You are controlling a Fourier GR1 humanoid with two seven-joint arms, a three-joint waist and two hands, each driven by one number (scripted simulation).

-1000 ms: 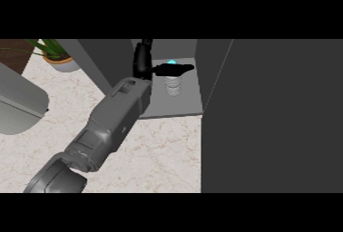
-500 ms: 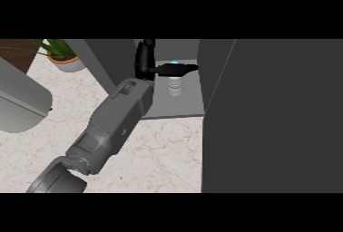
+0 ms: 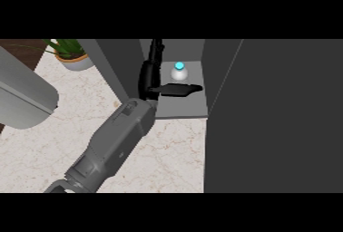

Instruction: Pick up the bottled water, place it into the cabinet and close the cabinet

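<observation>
Bottled water upright inside cabinet, just behind left hand; hand's fingers flat, holding nothing; door unclosed.

Pale speckled stone-look counter, matt dark grey cabinet, clear plastic bottled water

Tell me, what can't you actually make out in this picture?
- Bottled water: its lower part, hidden behind the black hand in the head view.
- The rest of this arm: the forearm is cut off by the lower edge.
- Potted plant: its leaves cut off at the top.
- Cabinet door: runs past the right edge.
</observation>
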